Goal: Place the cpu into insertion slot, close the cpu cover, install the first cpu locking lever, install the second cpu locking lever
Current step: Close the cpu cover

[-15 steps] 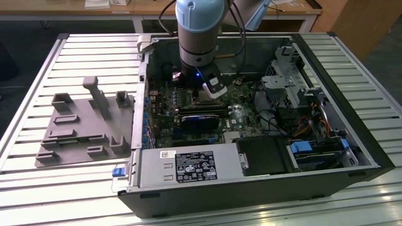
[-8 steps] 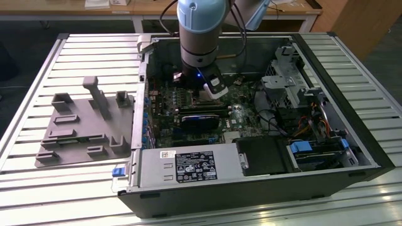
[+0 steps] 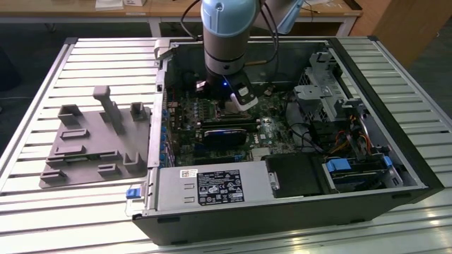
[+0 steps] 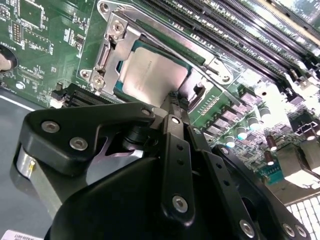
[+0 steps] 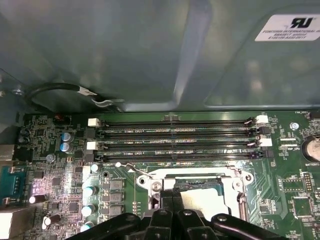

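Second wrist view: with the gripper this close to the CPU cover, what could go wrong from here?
1. The gripper sits at the edge of the cpu cover, right over the cpu; a slip could scrape the chip's metal top.
2. A thin locking lever lies beside the socket; a sideways push might bend it.
3. Small capacitors stand close by and might get knocked.

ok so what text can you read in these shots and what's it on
white sticker on the grey case wall: print too small to read
black label on the silver power supply box: blurred
white lettering on the green circuit board: too small
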You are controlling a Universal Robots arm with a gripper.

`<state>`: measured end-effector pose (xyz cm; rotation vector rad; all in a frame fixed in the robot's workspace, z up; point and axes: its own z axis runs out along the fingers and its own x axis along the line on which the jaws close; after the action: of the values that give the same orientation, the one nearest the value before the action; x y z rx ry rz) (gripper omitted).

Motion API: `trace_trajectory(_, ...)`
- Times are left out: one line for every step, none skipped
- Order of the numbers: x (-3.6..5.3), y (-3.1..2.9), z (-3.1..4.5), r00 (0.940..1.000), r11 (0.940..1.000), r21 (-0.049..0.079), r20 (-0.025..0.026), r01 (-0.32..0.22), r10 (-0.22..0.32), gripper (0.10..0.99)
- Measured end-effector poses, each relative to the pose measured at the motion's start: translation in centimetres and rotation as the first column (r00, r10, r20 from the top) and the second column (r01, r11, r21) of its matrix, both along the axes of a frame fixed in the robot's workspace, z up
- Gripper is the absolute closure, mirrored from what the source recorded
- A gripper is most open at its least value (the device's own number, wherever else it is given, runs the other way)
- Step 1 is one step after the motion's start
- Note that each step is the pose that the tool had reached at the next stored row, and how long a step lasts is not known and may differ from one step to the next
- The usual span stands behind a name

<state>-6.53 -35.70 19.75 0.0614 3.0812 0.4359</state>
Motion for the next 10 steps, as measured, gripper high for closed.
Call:
trace_trajectory(-0.01, -0.02, 0.18, 1.0000, 1.0000, -0.001, -0.0006, 0.000, 0.000, 0.984)
trace_trajectory(-0.01, -0.02, 0.26, 1.0000, 1.0000, -0.001, -0.0007, 0.000, 0.000, 0.984)
trace_trajectory(-0.01, -0.01, 0.27, 1.0000, 1.0000, -0.001, -0.0005, 0.000, 0.000, 0.984)
trace_trajectory(-0.01, -0.01, 0.27, 1.0000, 1.0000, -0.001, -0.0005, 0.000, 0.000, 0.984)
trace_trajectory(-0.01, -0.02, 0.27, 1.0000, 1.0000, -0.001, -0.0006, 0.000, 0.000, 0.984)
trace_trajectory(-0.04, -0.02, 0.28, 1.0000, 1.0000, -0.001, -0.0007, 0.000, 0.000, 0.984)
trace_trajectory(-0.09, -0.02, 0.26, 1.0000, 1.0000, -0.001, -0.0007, 0.000, 0.000, 0.984)
trace_trajectory(-0.15, -0.02, 0.24, 1.0000, 1.0000, -0.001, -0.0007, 0.000, 0.000, 0.984)
trace_trajectory(-0.21, -0.03, 0.21, 1.0000, 1.0000, -0.002, -0.0007, 0.000, 0.000, 0.984)
trace_trajectory(-0.27, -0.02, 0.17, 1.0000, 1.0000, -0.002, -0.0007, 0.000, 0.000, 0.984)
